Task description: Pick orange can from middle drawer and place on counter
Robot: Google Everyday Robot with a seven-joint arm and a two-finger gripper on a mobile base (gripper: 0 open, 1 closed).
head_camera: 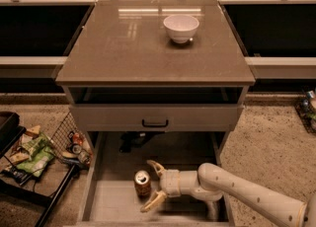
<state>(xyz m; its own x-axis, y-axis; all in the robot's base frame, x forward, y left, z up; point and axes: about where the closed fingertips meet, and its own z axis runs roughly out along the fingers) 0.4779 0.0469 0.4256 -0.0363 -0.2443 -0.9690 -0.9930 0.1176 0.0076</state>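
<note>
The can [142, 183] stands upright, long axis vertical, silver top up, on the pale floor of the open drawer [111, 204]. The tool [147, 186] is spread wide, a finger on each side of the can; contact unclear. A white bowl [181, 27] sits on the glossy grey-brown tabletop [123, 48]. Speckled floor around; can's markings unreadable

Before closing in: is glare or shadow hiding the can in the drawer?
Camera view: glare streaks only the glossy grey-brown counter; the small orange-gold can is dim but distinct on the shallow grey drawer's pale floor, open tool beside it.
</note>
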